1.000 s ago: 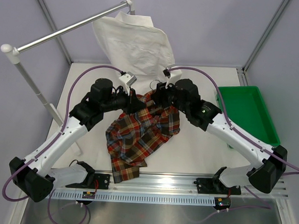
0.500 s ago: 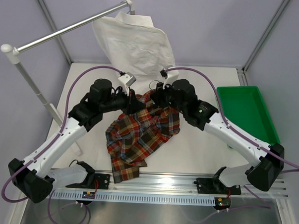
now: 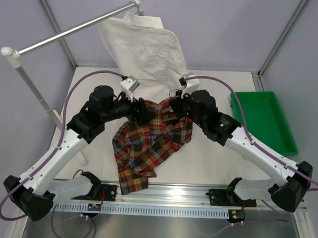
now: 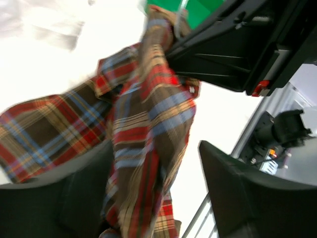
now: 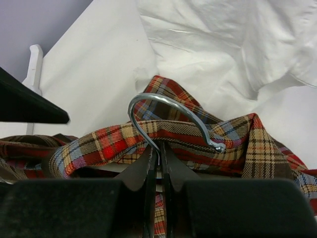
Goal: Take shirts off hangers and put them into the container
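Pinching the hook stem of the hanger (image 5: 148,94), the right pincer (image 5: 158,148) has its fingers pressed together on the wire. The plaid shirt (image 5: 114,141) is bunched directly beneath this pincer. The left pincer (image 4: 154,148) is spread, with a fold of the plaid shirt between its fingers. The off-white shirt (image 5: 223,49) lies beyond the right pincer, and the container (image 3: 264,121) sits well apart to its right.

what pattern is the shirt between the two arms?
The shirt is red-orange plaid with blue and yellow lines; best in top external view.
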Tool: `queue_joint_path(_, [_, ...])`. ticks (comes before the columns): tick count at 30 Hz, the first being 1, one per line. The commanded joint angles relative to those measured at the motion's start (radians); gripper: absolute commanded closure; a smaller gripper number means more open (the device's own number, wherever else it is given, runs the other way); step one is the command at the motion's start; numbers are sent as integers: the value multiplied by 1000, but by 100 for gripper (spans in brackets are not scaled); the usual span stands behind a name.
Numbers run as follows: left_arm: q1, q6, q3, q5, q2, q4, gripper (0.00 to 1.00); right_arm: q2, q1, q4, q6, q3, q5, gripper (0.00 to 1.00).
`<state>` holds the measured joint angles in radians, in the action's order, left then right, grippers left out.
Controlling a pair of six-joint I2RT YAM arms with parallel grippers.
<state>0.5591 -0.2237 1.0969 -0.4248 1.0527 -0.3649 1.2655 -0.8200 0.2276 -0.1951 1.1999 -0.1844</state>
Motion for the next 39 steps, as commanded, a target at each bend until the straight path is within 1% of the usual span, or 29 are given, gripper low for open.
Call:
queue_joint_path(1, [2, -19, 53, 92, -60, 32, 15, -74, -7, -36, 23, -10, -134, 100])
queue_joint_path(2, [2, -23, 66, 122, -74, 23, 12, -80, -7, -25, 19, -11, -148, 100])
queue_joint_path(3, [2, -32, 92, 139, -82, 5, 6, -83, -5, -17, 17, -11, -167, 100])
queue_joint_path(4, [8, -49, 104, 162, -88, -8, 3, -87, -7, -11, 14, -11, -202, 100])
queue_joint_path(7, [36, -89, 159, 273, -99, -58, 1, -89, -8, 18, -16, -3, -283, 100])
queue_joint_path(8, [48, -98, 172, 334, -96, -72, 1, -87, -11, 36, -32, 1, -300, 100])
queue_joint_path(9, [64, -108, 182, 359, -94, -89, 1, -86, -13, 48, -38, 16, -322, 100])
queue_joint_path(10, [109, -130, 196, 394, -91, -97, 1, -74, -16, 82, -56, 29, -363, 100])
queue_joint_path(11, [136, -140, 204, 478, -85, -103, 1, -66, -21, 97, -63, 41, -380, 100])
queue_joint_path(12, [166, -144, 213, 516, -67, -118, 1, -58, -24, 113, -69, 65, -423, 100])
queue_joint_path(13, [232, -158, 225, 565, -54, -129, 1, -43, -28, 131, -81, 78, -444, 100])
queue_joint_path(14, [263, -166, 254, 655, -40, -143, 1, -37, -31, 145, -84, 87, -460, 100])
queue_joint_path(15, [294, -172, 273, 697, -2, -173, 1, -31, -34, 153, -90, 105, -477, 100])
queue_joint_path(16, [355, -184, 290, 743, 16, -187, 2, -17, -36, 173, -104, 115, -484, 100])
queue_joint_path(17, [384, -193, 319, 835, 35, -203, 2, -12, -36, 180, -112, 124, -487, 100])
queue_joint_path(18, [413, -215, 331, 877, 70, -225, 3, -8, -37, 187, -119, 138, -494, 100])
queue_joint_path(19, [468, -229, 340, 921, 84, -233, 5, 0, -36, 199, -133, 142, -498, 100])
queue_joint_path(20, [491, -239, 351, 995, 99, -241, 7, 2, -37, 202, -141, 147, -503, 100])
queue_joint_path(21, [521, -265, 354, 1030, 113, -249, 8, 2, -38, 200, -144, 150, -498, 100])
queue_joint_path(22, [571, -279, 356, 1070, 137, -252, 10, 5, -36, 197, -148, 150, -495, 100])
queue_joint_path(23, [590, -292, 357, 1127, 150, -253, 14, 8, -37, 203, -156, 151, -494, 100])
queue_joint_path(25, [633, -322, 354, 1164, 173, -253, 16, 12, -38, 207, -159, 159, -483, 100])
queue_joint_path(26, [637, -330, 353, 1178, 197, -253, 17, 14, -38, 210, -164, 164, -480, 100])
queue_joint_path(30, [648, -381, 350, 1206, 248, -266, 18, 8, -37, 214, -178, 167, -466, 100])
queue_joint_path(35, [654, -396, 317, 1225, 271, -207, 20, 2, -38, 223, -196, 170, -452, 100])
queue_joint_path(39, [654, -399, 308, 1278, 306, -198, 21, -9, -38, 230, -214, 170, -422, 100])
